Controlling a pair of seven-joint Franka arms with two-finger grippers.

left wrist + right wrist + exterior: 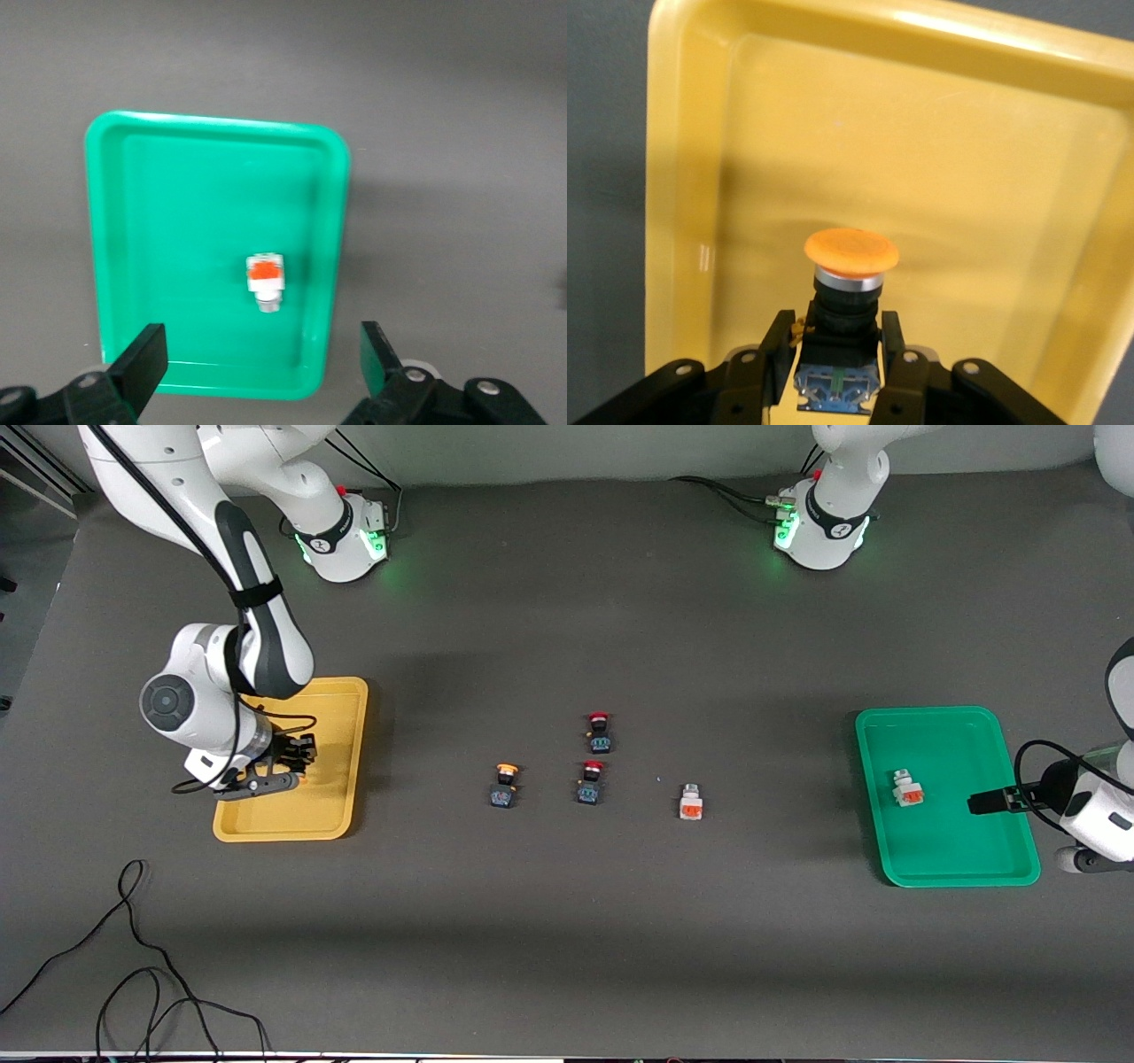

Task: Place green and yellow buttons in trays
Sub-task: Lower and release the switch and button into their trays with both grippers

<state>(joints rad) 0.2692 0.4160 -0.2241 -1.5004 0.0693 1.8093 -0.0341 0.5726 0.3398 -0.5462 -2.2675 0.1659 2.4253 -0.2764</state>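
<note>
My right claw (837,354) is clamped on the orange-capped button (850,251) low over the yellow tray (341,731), left of frame. I should lower it and release gently. My left claw (263,354) hangs apart over the green tray (177,221), its white button (265,279) inside.

Four switches (592,771) cluster mid-table, open gaps between.

A robotics lab is indicated: two white arms (239,602) are bolted to a dark-covered table (567,921), green status lights glow at their bases (819,531), and loose cables (133,974) are trailed across it.
</note>
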